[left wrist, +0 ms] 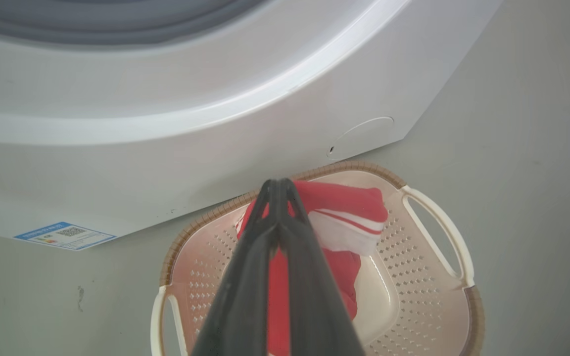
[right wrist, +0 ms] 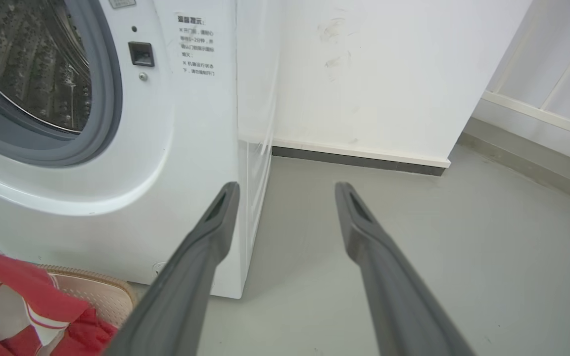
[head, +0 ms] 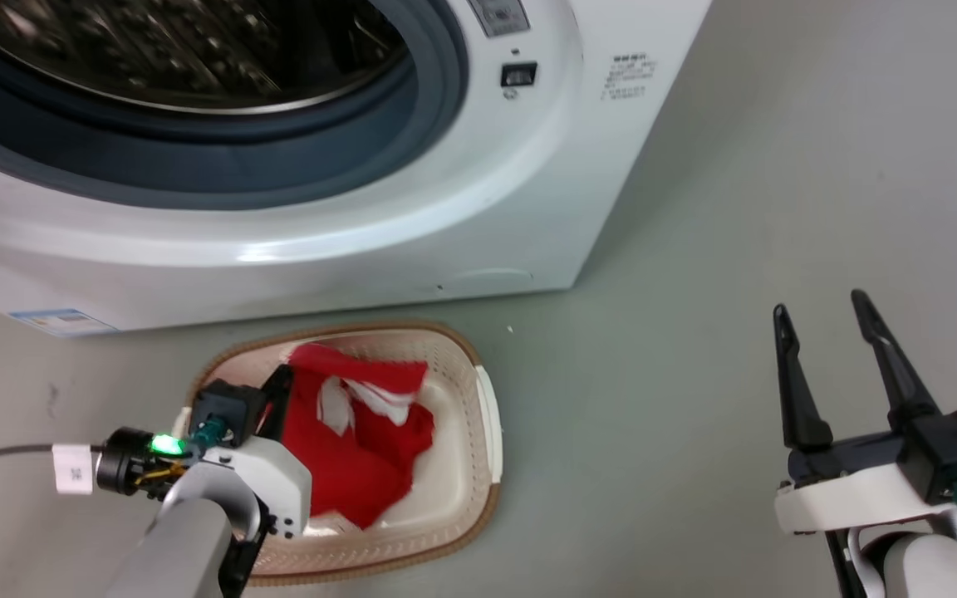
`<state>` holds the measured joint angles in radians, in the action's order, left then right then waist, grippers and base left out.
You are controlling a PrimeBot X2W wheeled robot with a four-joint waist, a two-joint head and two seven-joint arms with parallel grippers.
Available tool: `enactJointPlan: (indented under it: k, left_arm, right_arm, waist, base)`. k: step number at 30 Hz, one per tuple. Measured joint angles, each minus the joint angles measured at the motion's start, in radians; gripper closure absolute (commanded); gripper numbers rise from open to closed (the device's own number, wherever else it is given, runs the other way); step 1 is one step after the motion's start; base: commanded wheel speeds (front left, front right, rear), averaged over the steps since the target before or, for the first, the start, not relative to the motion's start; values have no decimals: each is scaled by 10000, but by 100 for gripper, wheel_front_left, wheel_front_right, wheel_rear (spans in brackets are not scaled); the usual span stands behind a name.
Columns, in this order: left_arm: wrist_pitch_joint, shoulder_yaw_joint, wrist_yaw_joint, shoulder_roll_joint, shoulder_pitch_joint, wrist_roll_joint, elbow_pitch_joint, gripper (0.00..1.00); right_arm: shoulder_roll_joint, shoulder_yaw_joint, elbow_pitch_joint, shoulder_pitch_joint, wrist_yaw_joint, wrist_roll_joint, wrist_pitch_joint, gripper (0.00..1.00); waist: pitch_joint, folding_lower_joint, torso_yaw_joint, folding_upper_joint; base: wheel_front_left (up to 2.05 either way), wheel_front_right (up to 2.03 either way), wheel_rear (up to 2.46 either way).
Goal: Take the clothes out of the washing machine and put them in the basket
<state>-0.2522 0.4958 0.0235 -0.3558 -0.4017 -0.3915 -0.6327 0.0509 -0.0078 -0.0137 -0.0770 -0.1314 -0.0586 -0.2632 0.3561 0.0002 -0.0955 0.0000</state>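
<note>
**Step in hand:** Deposit. The clothes [head: 362,448] are judged to be at the point of delivery, not yet let go.

**Clothes:** Red fabric with white striped trim, heaped inside the basket [head: 491,432]. One peak is drawn up to the left gripper [left wrist: 277,187].

**Basket:** Set on the floor [head: 736,208], just in front of the machine [head: 445,232], below its open port.

**Left gripper:** Held over the basket's near-left side. Its fingers [left wrist: 245,277] are clenched tip to tip, with red fabric on both sides of the tips, so a fold is taken to be pinched.

**Right gripper** [head: 819,304]: Held well apart from the basket, over bare floor. Its fingers [right wrist: 206,237] are spread and nothing is held.

**Drum** [head: 196,50]: No red fabric is seen in the visible part. The rest is out of frame.

**Next move calls for:** The left fingers are to be parted so the pinched fold drops within the rim. The arm is then to be lifted straight up, so no fabric is dragged over the edge. A check of the drum is advised before the task is counted as done.
</note>
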Motion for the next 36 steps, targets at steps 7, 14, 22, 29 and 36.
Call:
enactJointPlan:
  k: [7,14,22,29,36]
  left_arm:
    - [-77,127,-334,263,-1170,263,-2242,100]
    - [-86,290,-466,477,-2080,468,-4054,100]
    - [-107,286,-410,527,-2673,537,-5122,100]
    - [-107,428,-113,625,-2784,819,-5041,1]
    - [-107,90,234,826,-1894,805,-4293,0]
  right_arm:
    - [0,-58,-150,-316,2,150,0,0]
    - [0,153,-247,-655,0,334,0,0]
    - [2,92,-328,-836,2,594,0,0]
    - [0,96,-182,-882,0,589,0,0]
    - [-4,44,75,-915,0,458,2,0]
  waist:
    - [1162,0,-535,0]
    - [2112,0,-993,0]
    - [2913,0,-1434,0]
    - [2870,-1,-1371,0]
    - [2080,-1,-1146,0]
  base:
    - [0,0,0]
    - [0,0,0]
    - [0,0,0]
    - [0,0,0]
    - [0,0,0]
